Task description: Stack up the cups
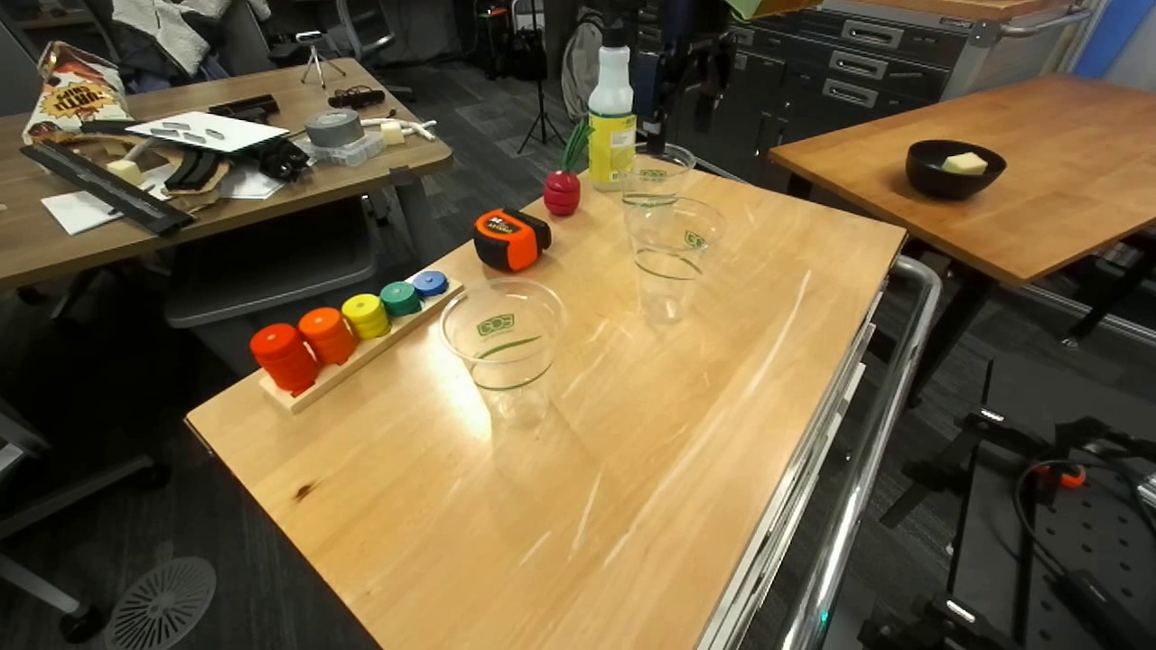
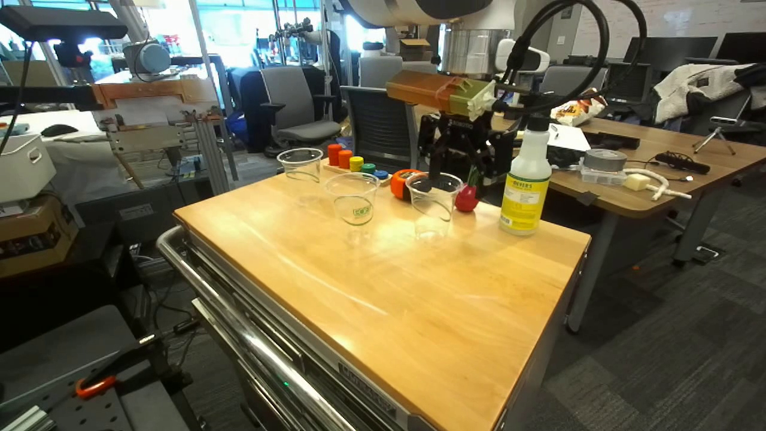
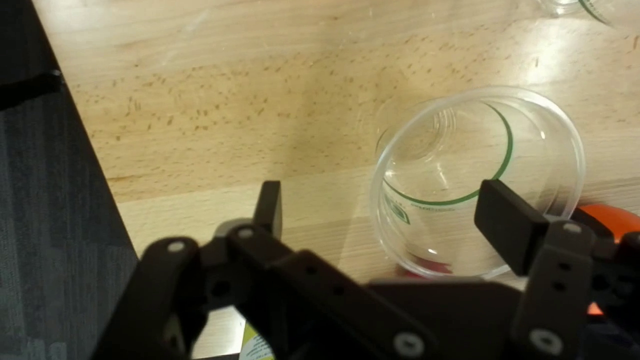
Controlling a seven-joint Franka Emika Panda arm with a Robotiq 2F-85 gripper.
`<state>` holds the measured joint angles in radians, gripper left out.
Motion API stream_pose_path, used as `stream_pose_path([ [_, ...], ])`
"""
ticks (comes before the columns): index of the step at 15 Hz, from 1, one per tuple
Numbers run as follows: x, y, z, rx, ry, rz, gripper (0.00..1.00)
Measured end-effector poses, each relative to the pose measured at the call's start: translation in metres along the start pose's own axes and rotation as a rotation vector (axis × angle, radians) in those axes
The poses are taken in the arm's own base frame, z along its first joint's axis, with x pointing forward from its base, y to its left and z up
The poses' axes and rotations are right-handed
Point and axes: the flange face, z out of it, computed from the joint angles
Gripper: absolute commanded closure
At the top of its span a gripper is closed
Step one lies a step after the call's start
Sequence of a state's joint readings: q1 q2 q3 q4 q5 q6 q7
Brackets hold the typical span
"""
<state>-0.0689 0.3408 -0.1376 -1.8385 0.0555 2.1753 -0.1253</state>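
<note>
Three clear plastic cups stand upright and apart on the wooden cart top. In an exterior view they are the near cup [image 1: 508, 348], the middle cup [image 1: 673, 262] and the far cup [image 1: 652, 181]. In an exterior view the same cups are the left cup [image 2: 302, 173], the middle cup [image 2: 353, 203] and the right cup [image 2: 432, 206]. My gripper [image 2: 465, 173] is open and empty, low over the far cup near the bottle. In the wrist view, one fingertip of the gripper [image 3: 384, 210] overlaps this cup's opening [image 3: 450, 190]; the other lies outside its rim. Contact cannot be told.
A yellow-labelled spray bottle [image 2: 525, 185] stands beside the gripper. A red radish toy [image 1: 562, 192] and an orange-black tape measure [image 1: 510, 240] sit behind the far cup. A wooden board with coloured discs [image 1: 361, 329] lies along the cart edge. A metal handle rail [image 1: 867, 487] runs along the opposite side.
</note>
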Motion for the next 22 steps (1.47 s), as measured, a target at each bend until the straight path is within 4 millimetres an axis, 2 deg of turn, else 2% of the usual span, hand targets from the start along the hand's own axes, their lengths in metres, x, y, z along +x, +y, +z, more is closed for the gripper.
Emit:
stream_pose_path([
  [4,0.003,-0.001,0.013,0.016,-0.023,0.004,0.63],
  [9,0.004,-0.006,0.011,0.061,-0.024,0.022,1.0],
  [13,0.004,-0.003,0.007,0.122,-0.013,0.069,0.99],
  [17,0.002,0.013,0.001,0.207,0.005,0.159,0.99],
  [19,0.0,0.025,-0.012,0.283,0.032,0.23,0.99],
  [22,-0.007,0.037,-0.049,0.374,0.084,0.296,0.99],
])
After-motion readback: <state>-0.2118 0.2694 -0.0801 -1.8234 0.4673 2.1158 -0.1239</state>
